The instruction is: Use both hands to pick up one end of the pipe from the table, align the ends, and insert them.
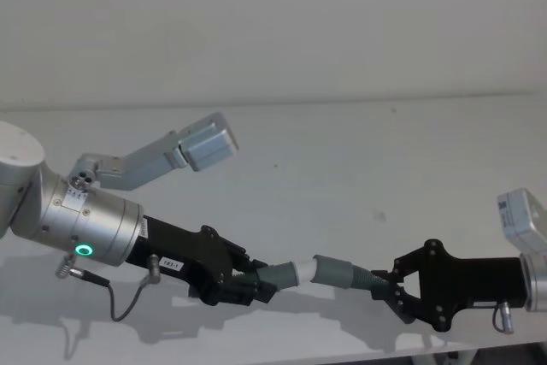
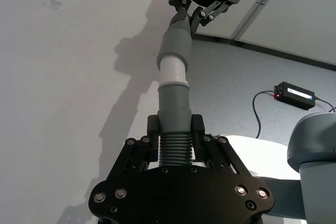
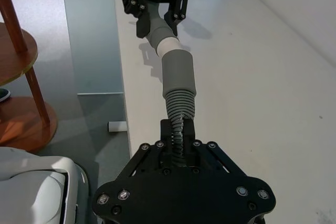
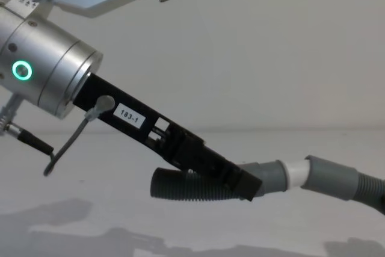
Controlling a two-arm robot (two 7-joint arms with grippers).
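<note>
Near the table's [image 1: 359, 151] front edge, the left gripper [image 1: 248, 284] clamps one hose piece [image 4: 186, 186], its white tip [image 1: 303, 272] meeting the socket [image 1: 335, 271] of the hose [image 3: 178, 111] pinched by the right gripper [image 1: 395, 290], open tabletop beyond.

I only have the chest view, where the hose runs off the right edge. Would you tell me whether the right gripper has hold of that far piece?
Observer: Yes. The right gripper is shut on the dark grey ribbed hose piece, on its ribs just behind the wide grey socket cuff.
Operator: Thank you. Are the two ends in line, seen from above?
Observer: Not quite. In the head view the narrow white tip meets the socket cuff at a slight angle, making a shallow peak.
Operator: And where exactly does the left gripper grip?
Observer: The left gripper clamps the ribs right behind the smooth grey cuff that carries the white tip.
</note>
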